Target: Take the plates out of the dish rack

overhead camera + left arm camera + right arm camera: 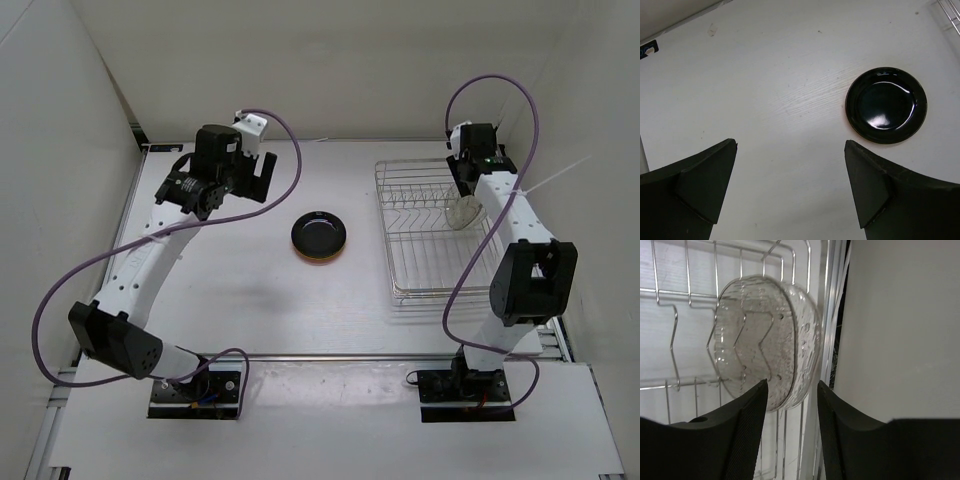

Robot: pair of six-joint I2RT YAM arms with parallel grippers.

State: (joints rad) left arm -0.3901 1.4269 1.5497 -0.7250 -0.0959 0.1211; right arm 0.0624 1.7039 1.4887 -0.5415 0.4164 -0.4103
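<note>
Black fingers (747, 410) of the right hand (790, 390) fill the bottom of the wrist view, half narrowed and standing either side of the lower rim of the clear plate (765, 340). Whether the pads already touch it I cannot tell. That plate stands on edge between the wires at the far right end of the dish rack (827, 315), close to its side bars. To do this grasp well, the pads should meet both faces squarely and deep enough over the rim to stop it pivoting, since a smooth clear plate probably slips easily. The lift should then go straight up along the upright wires until the rim is free of them and of the rack's low side. Swinging sideways early risks hooking a wire and dragging the rack. The black plate (319, 234) lies flat mid-table (250, 300), an orange rim (318, 259) showing beneath it, which looks like the place to set this one. The left hand (790, 170) hangs wide open and empty above the table, well apart from the rack.
</note>
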